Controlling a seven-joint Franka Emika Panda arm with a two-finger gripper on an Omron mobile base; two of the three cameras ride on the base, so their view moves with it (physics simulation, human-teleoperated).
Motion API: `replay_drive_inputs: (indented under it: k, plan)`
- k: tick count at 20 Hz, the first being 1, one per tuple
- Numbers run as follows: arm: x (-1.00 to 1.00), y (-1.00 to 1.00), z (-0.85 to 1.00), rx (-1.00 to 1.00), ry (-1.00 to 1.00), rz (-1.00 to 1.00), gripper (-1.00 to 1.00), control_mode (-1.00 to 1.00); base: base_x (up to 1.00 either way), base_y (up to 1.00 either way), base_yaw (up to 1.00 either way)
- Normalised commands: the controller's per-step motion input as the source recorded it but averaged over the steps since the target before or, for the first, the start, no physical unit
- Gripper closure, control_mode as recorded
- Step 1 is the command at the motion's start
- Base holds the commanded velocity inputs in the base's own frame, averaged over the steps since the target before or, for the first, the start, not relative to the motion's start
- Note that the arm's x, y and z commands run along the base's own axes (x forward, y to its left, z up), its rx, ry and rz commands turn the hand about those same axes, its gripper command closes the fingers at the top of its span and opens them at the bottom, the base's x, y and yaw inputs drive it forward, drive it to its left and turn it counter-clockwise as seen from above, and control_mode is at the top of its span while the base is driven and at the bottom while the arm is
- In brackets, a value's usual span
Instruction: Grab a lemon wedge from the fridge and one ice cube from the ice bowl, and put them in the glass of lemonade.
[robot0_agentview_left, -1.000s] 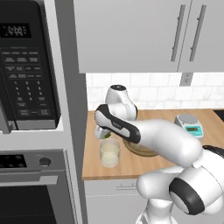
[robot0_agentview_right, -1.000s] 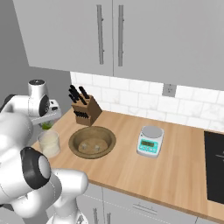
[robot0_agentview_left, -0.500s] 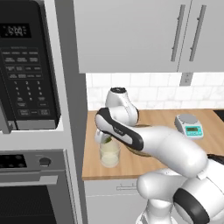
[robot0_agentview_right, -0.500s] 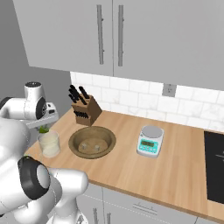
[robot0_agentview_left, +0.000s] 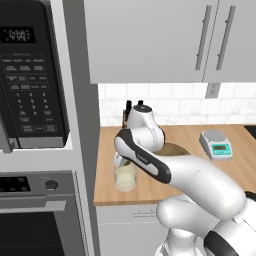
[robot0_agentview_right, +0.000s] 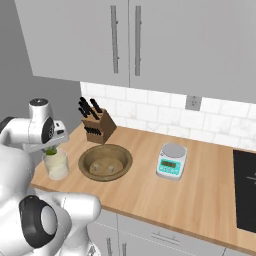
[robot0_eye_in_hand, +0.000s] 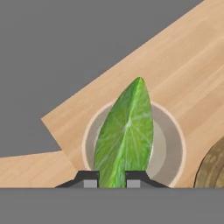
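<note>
glossy white rounded arm (robot0_agentview_left: 200, 175) segments, dark joint bands, small dark claw (robot0_eye_in_hand: 112, 178) tips

Lemon wedge (robot0_eye_in_hand: 126, 135): lower end hidden between the gripper (robot0_eye_in_hand: 112, 178) fingertips; in the right base view only a small green speck (robot0_agentview_right: 51, 150) under the hand. Glass of lemonade (robot0_eye_in_hand: 168, 144): middle covered by the wedge in the hand view; near rim hidden. Glass (robot0_agentview_left: 125, 177), left base view: top partly behind the arm. Ice bowl (robot0_eye_in_hand: 213, 168): cut by the hand view's right edge; mostly behind the arm in the left base view (robot0_agentview_left: 175, 148); its contents too faint to make out (robot0_agentview_right: 105, 162). Knife block (robot0_agentview_left: 127, 112), left base view: largely hidden by the arm.
</note>
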Motion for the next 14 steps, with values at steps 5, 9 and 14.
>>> replay_drive_inputs:
  k: [5,9,14]
  plan:
    - [-0.02,-0.01,0.00,0.02,0.00,0.00,1.00,-1.00,0.00,0.00,0.00]
    - [0.00,0.00,0.00,0.00,0.00,0.00,1.00,-1.00,0.00,0.00,0.00]
    - [0.00,0.00,0.00,0.00,0.00,0.00,-1.00,-1.00,0.00,0.00,0.00]
